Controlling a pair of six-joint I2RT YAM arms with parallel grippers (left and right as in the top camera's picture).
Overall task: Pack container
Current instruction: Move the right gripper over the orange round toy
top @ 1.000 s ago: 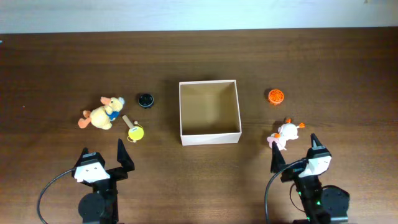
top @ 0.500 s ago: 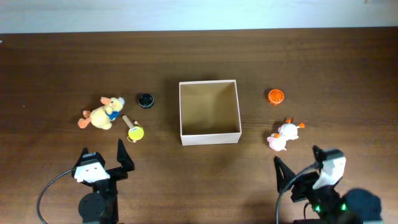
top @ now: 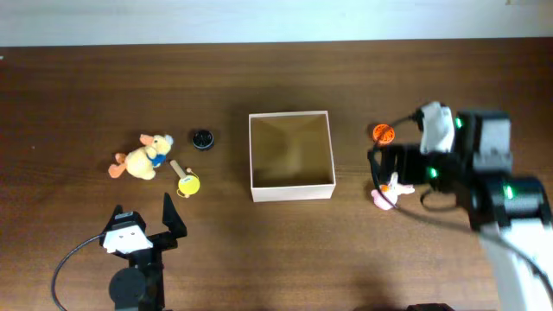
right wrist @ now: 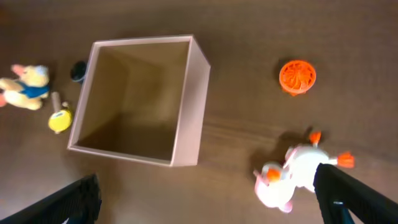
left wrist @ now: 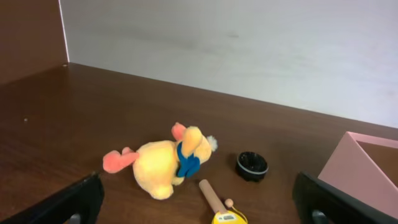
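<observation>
yellow plush duck [top: 138,160] | black round cap [top: 201,139] | yellow wooden-handled toy [top: 185,180] | orange ribbed disc [right wrist: 297,76] | white-pink plush bird [right wrist: 300,172] | brown wooden desk [top: 86,86]

White-walled container [top: 292,192] (tan inside)

Container [top: 292,189] centre. 3 things left of it: plush duck [top: 138,160], cap [top: 201,139], stick toy [top: 186,182]. 2 right: ball [top: 383,133] behind small figure [top: 384,194].

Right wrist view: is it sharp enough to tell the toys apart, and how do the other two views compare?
Right wrist view: slightly soft all over, yet the orange disc, white-and-pink toy and container read clearly; left wrist view: plush duck crisp, fingers in the bottom corners dark and blurred; overhead view: even light, no glare, right arm soft-edged.
</observation>
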